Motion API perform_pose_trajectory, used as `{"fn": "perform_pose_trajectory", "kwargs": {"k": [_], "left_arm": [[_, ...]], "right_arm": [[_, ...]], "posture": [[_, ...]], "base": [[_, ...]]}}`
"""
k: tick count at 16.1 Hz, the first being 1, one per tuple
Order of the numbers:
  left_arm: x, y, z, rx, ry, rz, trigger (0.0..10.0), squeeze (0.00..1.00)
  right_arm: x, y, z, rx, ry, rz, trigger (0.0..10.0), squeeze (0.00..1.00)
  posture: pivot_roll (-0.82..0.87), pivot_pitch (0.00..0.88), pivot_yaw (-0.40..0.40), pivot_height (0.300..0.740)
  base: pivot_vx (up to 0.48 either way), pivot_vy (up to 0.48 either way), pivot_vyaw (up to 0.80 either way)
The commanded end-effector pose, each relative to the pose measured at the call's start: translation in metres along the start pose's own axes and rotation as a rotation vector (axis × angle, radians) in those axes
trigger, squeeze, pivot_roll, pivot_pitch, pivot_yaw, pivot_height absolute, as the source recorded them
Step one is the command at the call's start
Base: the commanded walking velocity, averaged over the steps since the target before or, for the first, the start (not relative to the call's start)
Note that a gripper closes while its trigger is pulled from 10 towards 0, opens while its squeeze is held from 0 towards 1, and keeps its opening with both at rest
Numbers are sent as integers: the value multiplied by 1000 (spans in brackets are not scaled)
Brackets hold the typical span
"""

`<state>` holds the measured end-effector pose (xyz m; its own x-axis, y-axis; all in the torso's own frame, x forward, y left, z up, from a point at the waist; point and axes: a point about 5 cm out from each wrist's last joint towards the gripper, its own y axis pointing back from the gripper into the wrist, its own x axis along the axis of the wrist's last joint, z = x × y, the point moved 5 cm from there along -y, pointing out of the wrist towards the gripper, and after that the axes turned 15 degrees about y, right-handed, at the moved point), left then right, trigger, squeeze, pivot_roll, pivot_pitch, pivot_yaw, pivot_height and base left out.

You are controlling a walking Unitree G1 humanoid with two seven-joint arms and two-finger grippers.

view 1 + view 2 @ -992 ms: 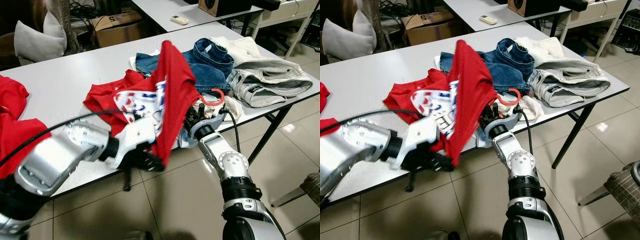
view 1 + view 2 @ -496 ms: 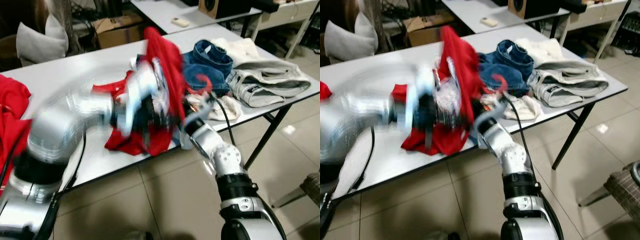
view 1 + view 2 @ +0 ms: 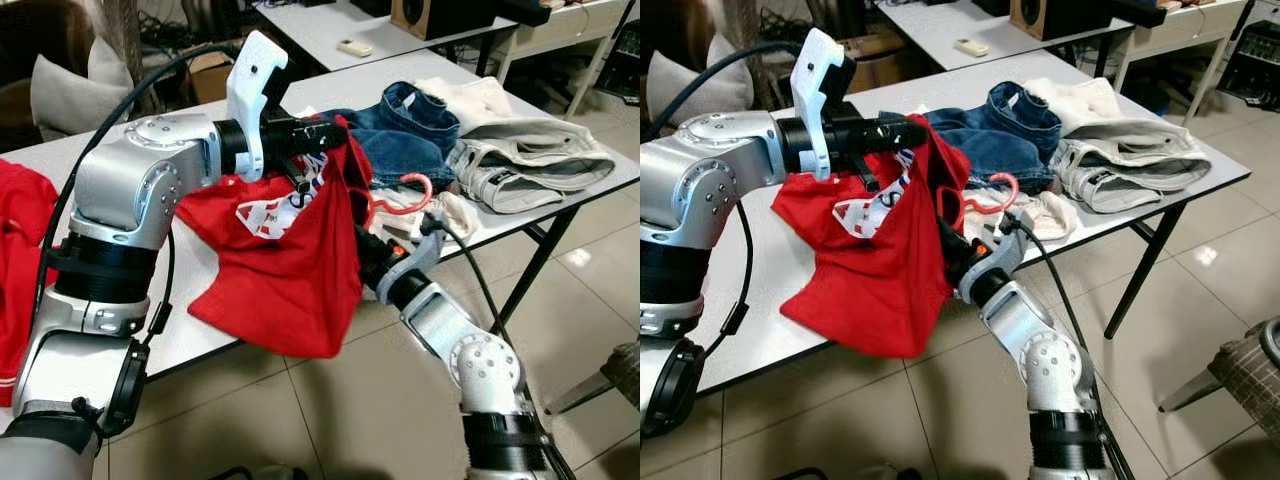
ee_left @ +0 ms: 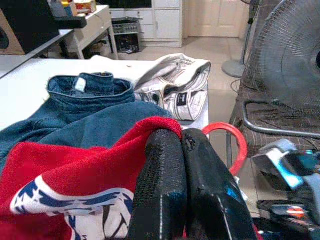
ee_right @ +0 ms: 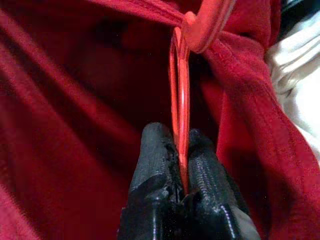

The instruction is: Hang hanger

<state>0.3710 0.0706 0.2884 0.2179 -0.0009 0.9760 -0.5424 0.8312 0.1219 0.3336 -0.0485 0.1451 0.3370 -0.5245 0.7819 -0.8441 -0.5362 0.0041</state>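
A red shirt [image 3: 290, 270] with a white and blue print hangs over the table's front edge. My left gripper [image 3: 328, 130] holds it up above the table, shut on a fold of its upper edge [image 4: 150, 125]. A red hanger [image 3: 412, 190] is inside the shirt, its hook poking out towards the jeans. My right gripper [image 5: 179, 132] is tucked inside the shirt from below, shut on the hanger's thin red wire [image 5: 180, 100]. In the eye views the shirt hides the right fingers, leaving the wrist [image 3: 392, 275] showing.
The white table [image 3: 120, 140] carries blue jeans [image 3: 412, 130], light trousers [image 3: 535, 155] and a white garment [image 3: 475, 95] at the right, and more red cloth [image 3: 18, 225] at the left. A chair [image 3: 625, 370] stands on the tiled floor to the right.
My left arm has swung up higher above the table, lifting the shirt's top. The right arm has pushed further under the shirt with the hanger.
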Motion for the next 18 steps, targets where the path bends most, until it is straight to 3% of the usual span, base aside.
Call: {"fn": "perform_pose_trajectory", "kwargs": {"k": [1, 3, 4, 5, 6, 9, 10, 13, 14, 15, 17, 18], "left_arm": [[13, 3, -1, 18, -24, 37, 0, 0], [3, 0, 11, -49, -31, -7, 0, 0], [-14, 2, 17, -80, -69, -85, 1608, 0], [-23, 6, 21, -89, -72, -120, 10000, 0], [-20, 10, 26, -107, -33, -105, 10000, 1000], [-16, 21, 35, -155, -7, -107, 10000, 1000], [-14, 32, 40, -193, 45, -89, 10000, 1000], [-12, 40, 44, -212, 74, -64, 10000, 1000], [-8, 44, 36, -147, 72, -10, 10000, 1000], [-15, 49, 16, -5, 98, 17, 10000, 1000], [-59, 63, -19, 268, 139, -46, 10000, 1000], [-86, 68, -24, 356, 165, -62, 10000, 1000]], "right_arm": [[1, 2, -5, 12, -5, -2, 10000, 0], [4, 6, -6, 5, 1, 4, 10000, 0], [6, 8, -4, -4, 21, 8, 10000, 0], [10, 11, -2, -16, 29, 18, 10000, 0], [17, 14, -1, -8, -13, 52, 10000, 0], [26, 18, -1, 7, -23, 92, 10000, 0], [30, 18, 2, -16, 10, 106, 10000, 0], [28, 17, 4, -29, 42, 79, 10000, 0], [28, 16, 6, -38, 65, 70, 10000, 0], [28, 18, 3, -12, 111, 48, 10000, 0], [32, 30, -12, 76, 165, 30, 10000, 0], [32, 42, -20, 137, 202, 1, 10000, 0]], "posture": [[-45, 0, 133, 740], [-60, 0, 135, 740], [-60, 0, 135, 740], [-78, 0, 131, 740], [-77, 0, 127, 740], [-72, 0, 116, 740], [-67, 0, 111, 740], [-59, 0, 108, 740], [-57, 0, 107, 740], [-49, 0, 105, 740], [-36, 5, 80, 740], [-29, 12, 68, 740]], "base": [[0, 0, 0], [0, 0, 0], [0, 0, 0], [0, 0, 0], [0, 0, 0], [0, 0, 0], [0, 0, 0], [0, 0, 0], [0, 0, 0], [0, 0, 0], [0, 0, 800], [0, 0, 800]]}}
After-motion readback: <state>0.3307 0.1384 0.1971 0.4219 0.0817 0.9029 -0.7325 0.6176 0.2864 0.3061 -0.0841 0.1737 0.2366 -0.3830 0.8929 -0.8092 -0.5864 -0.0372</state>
